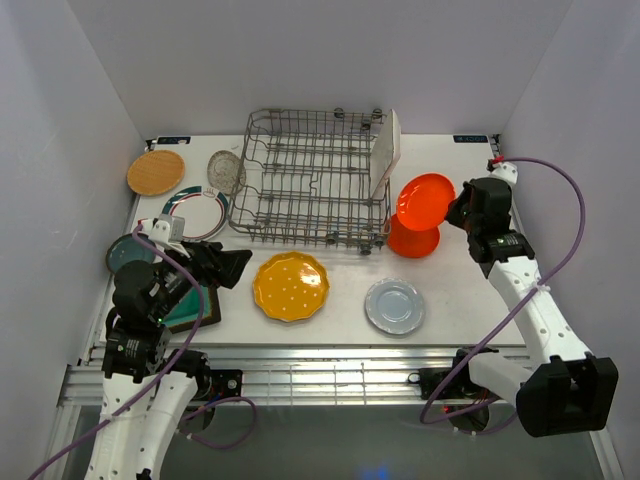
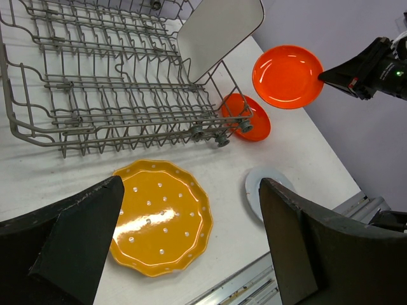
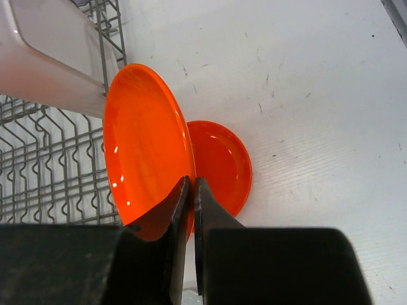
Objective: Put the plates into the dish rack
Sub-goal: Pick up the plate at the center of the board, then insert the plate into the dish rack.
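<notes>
We saw the right pincer (image 3: 191,184) shut tight on the rim of an orange plate (image 3: 143,146). It held that plate up in the air, tipped on its edge, just beside the right end of the rack (image 1: 310,180). A second orange plate (image 3: 219,165) lay flat on the worktop (image 1: 450,280) right below it. We could not tell if the two plates touched.

One plate was in the rack. It was the white plate (image 1: 386,150), which stood at the right end and leaned a little on the wires.

The left pincer (image 2: 191,184) was wide open and held nothing. It hung over the near left part of the worktop and pointed at the yellow plate (image 1: 290,286), which lay flat in front of the rack. The grey plate (image 1: 394,306) lay near it, to the right.

The other plates sat on the left side, all flat. The wooden plate (image 1: 156,172) was in the far corner, with the glass plate (image 1: 226,172) just beside the rack. The green-rimmed plate (image 1: 195,212) lay nearer to us, and the dark teal plate (image 1: 125,252) was by the left edge. The square plate (image 1: 195,308) was partly hidden under the left arm.
</notes>
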